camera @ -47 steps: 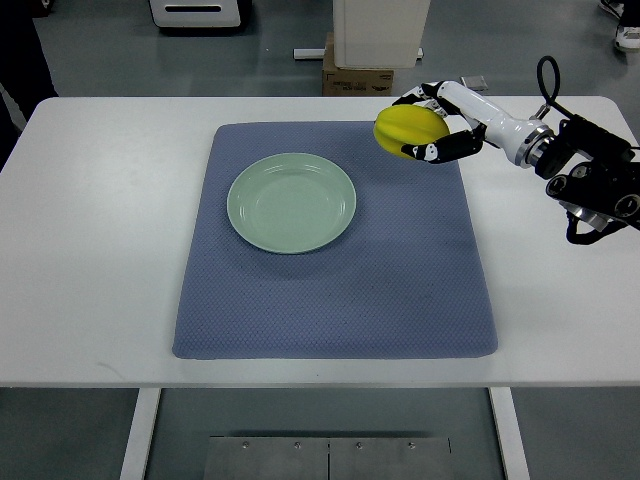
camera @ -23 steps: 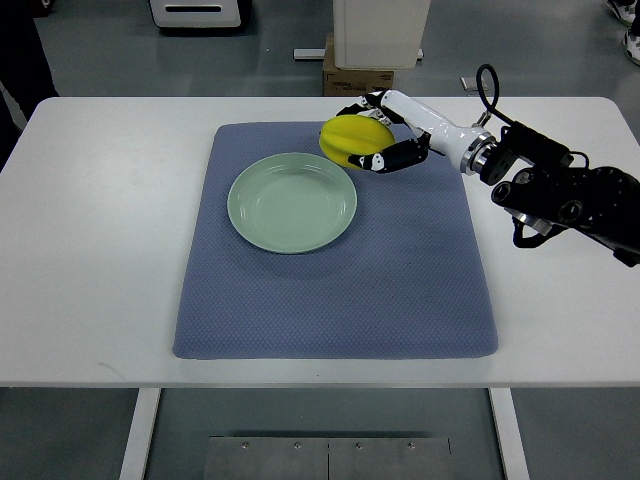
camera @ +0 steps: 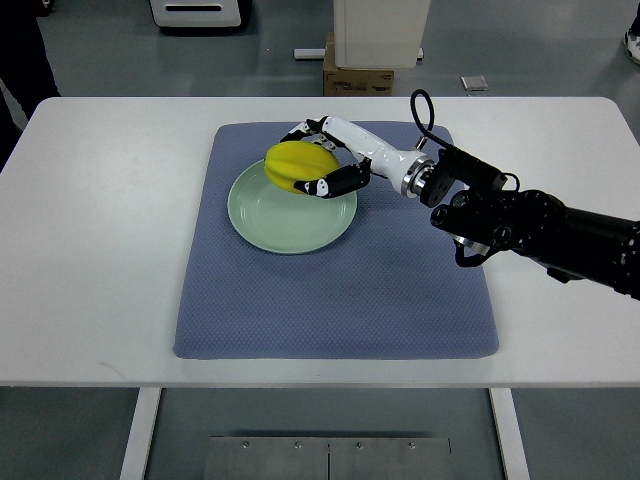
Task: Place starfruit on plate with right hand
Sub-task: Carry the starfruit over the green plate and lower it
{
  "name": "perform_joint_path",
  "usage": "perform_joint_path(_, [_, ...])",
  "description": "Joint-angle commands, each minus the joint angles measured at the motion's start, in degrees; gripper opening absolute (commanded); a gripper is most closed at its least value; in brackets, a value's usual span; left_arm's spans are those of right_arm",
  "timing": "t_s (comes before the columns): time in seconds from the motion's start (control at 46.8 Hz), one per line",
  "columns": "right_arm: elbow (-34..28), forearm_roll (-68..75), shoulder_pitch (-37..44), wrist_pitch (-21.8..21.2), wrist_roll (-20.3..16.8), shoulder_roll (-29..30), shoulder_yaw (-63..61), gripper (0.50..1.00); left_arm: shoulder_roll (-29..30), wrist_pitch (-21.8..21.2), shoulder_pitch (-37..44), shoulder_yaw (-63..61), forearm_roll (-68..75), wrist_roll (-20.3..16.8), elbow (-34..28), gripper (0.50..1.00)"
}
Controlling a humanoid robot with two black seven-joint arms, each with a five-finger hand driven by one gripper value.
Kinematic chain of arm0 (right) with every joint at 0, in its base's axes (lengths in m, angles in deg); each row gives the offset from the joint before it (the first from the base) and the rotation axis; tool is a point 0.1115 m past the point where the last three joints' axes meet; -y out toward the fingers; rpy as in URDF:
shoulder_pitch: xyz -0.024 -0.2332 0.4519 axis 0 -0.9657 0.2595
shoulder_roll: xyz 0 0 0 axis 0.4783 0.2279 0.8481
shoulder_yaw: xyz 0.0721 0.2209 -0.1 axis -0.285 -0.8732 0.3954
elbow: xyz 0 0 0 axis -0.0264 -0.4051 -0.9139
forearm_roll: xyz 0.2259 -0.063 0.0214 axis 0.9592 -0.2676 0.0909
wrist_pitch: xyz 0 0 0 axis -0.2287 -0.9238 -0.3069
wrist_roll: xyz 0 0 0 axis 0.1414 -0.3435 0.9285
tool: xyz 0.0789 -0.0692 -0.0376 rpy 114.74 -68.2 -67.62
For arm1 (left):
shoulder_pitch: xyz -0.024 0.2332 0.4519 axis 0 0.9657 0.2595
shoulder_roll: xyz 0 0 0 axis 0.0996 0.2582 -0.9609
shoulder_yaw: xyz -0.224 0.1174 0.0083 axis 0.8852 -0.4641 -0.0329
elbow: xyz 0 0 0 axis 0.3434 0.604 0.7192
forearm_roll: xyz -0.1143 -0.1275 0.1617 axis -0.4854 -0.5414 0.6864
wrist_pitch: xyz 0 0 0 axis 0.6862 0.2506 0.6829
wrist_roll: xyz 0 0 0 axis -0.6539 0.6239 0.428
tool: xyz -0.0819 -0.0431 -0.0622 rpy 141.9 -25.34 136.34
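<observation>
The right hand (camera: 318, 160) grips the yellow starfruit (camera: 294, 165), fingers curled around it, and holds it over the upper rim of the pale green plate (camera: 290, 215). Whether the fruit touches the plate cannot be told. The plate lies on a blue-grey mat (camera: 400, 290) spread on the white table (camera: 90, 250).

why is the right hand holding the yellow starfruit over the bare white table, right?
Not quite. In the top view the right hand holds the yellow starfruit over the far edge of the green plate on the blue mat, not over bare table.
</observation>
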Motion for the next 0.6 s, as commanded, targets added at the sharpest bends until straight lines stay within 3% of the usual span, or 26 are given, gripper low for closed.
perform_joint_path(0.0, [1.2, 0.0, -0.5, 0.0, 0.0, 0.0, -0.2, 0.500, 0.0, 0.0, -0.1, 0.0, 0.0, 0.0, 0.0, 1.000])
perform_joint_path(0.577, [3.1, 0.6, -4.2, 0.0, -0.1, 0.0, -0.3, 0.500, 0.0, 0.0, 0.0, 0.0, 0.0, 0.0, 0.0, 1.000])
